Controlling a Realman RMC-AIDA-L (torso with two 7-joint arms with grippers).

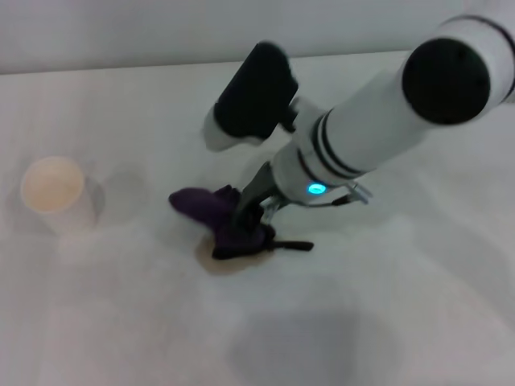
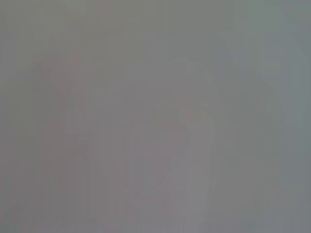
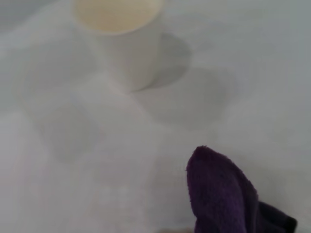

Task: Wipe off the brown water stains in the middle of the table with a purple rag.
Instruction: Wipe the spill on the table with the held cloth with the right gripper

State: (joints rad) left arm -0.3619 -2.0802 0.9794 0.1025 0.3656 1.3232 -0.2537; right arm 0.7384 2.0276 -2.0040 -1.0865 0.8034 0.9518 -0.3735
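Rag (image 1: 229, 221) of dark purple cloth lying bunched near the middle of the white table (image 1: 386, 322), one lobe humped up toward the cup side, the other pressed flat over the brown water stains (image 1: 225, 264), with a thin black loop trailing out along the surface. Only a tan sliver of blotch peeking from under the near edge of the cloth; the rest hidden beneath it. Right gripper (image 1: 251, 215) reaching down from the right arm into the bunched cloth, fingers buried in the folds, clamped on the cloth. Soft, light and floppy by the look of it: likely to crumple and slide rather than push stiffly, and apt to fold over itself if dragged by an edge. Best taken at the thick middle of the bundle, not by the black loop, which would probably let the cloth swing loose. Downward pressure probably needed to soak up liquid rather than smear it. White paper cup (image 1: 55, 191) standing upright well apart on the left side, light enough to tip if brushed. Left gripper nowhere in the head view; left wrist view blank grey, nothing recognisable.
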